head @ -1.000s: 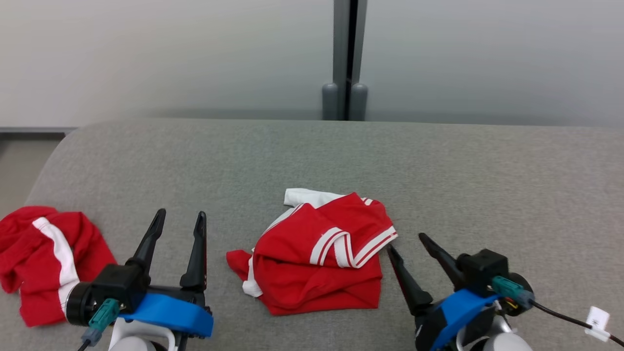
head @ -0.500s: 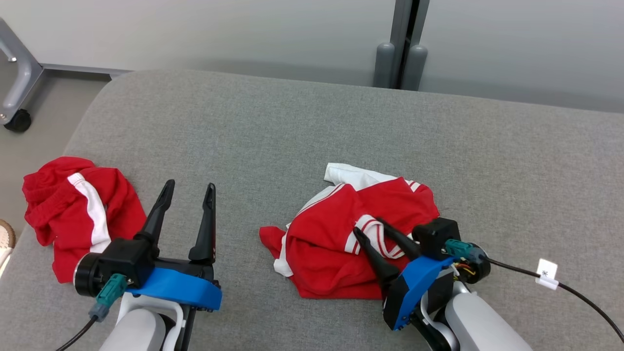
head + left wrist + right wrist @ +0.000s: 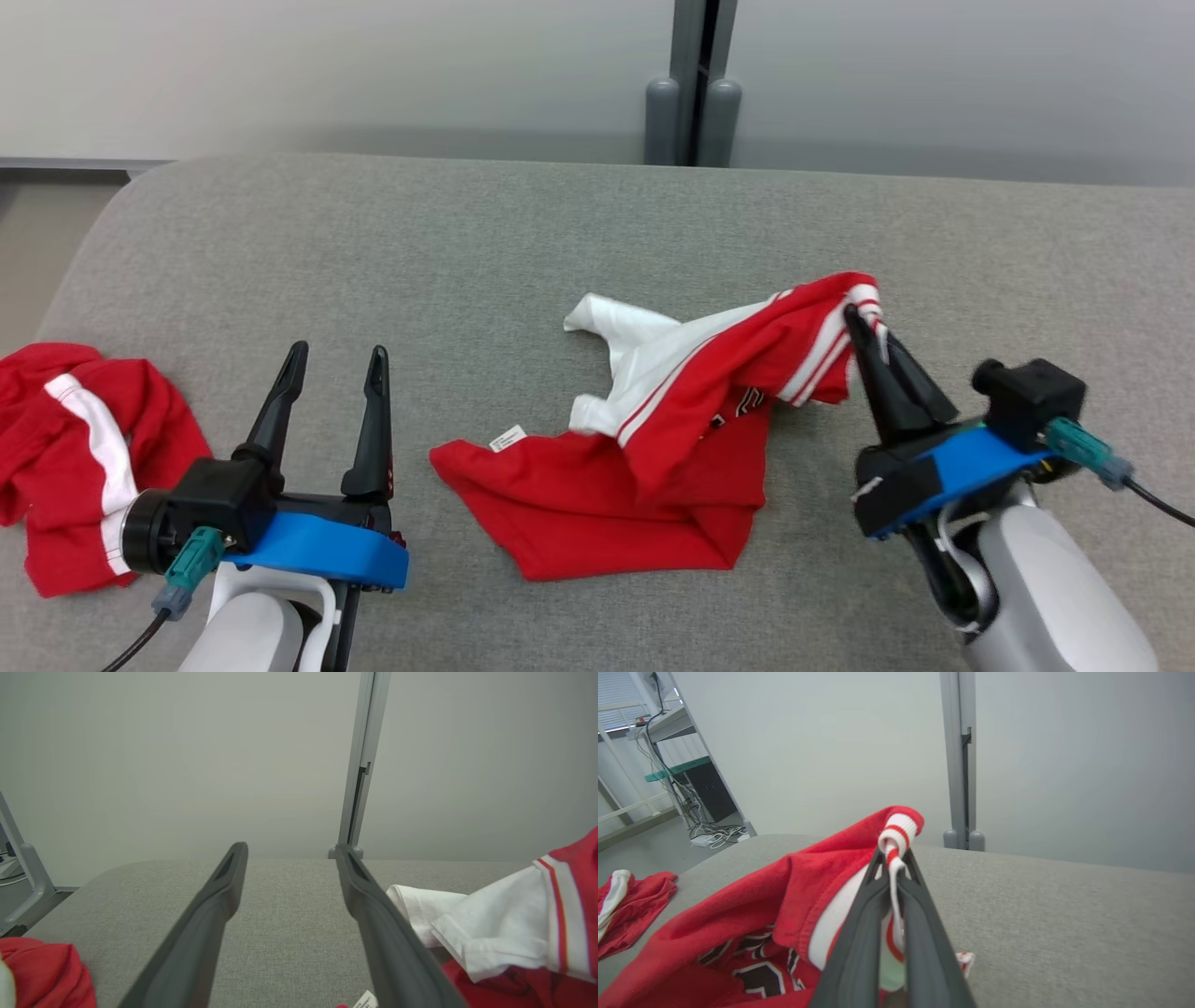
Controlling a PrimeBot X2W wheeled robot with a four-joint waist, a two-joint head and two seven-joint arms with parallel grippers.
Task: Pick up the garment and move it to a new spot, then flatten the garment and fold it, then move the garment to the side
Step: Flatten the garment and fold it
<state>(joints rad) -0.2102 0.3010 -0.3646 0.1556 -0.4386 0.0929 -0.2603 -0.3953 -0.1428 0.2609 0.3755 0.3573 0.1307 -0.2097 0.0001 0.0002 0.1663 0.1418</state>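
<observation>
The work is in its flattening step: pulling the crumpled garment [image 3: 644, 467] out to spread it. The right gripper [image 3: 864, 327] is pinched shut on a red-and-white striped trim [image 3: 826, 350] at the garment's right end. In the right wrist view its jaws stand nearly together, with the trim [image 3: 899, 830] bunched and sticking out above the tips. That end is raised off the grey table [image 3: 467, 243]. The cloth slopes down from it to the left, and most of the red body lies crumpled on the table near the middle. A white sleeve [image 3: 616, 331] is splayed toward the far side, and a small label [image 3: 509, 437] shows at the left corner.

The left gripper [image 3: 336, 353] hovers over bare table to the garment's left with its jaws wide apart and nothing between them. In its wrist view the white sleeve [image 3: 434, 905] lies just beside the right finger [image 3: 373, 914], though whether they touch cannot be told. Another red garment [image 3: 65, 467] sits bunched at the table's left edge, well apart from the grasped one.

The pull looks barely begun. The next move likely calls for drawing the trim out a little further, then opening the right gripper to let it go. The hold is on a narrow band of trim, so a slow, steady pull seems wise; a jerk could slip it out. The free left gripper appears well placed to take the label corner for flattening.
</observation>
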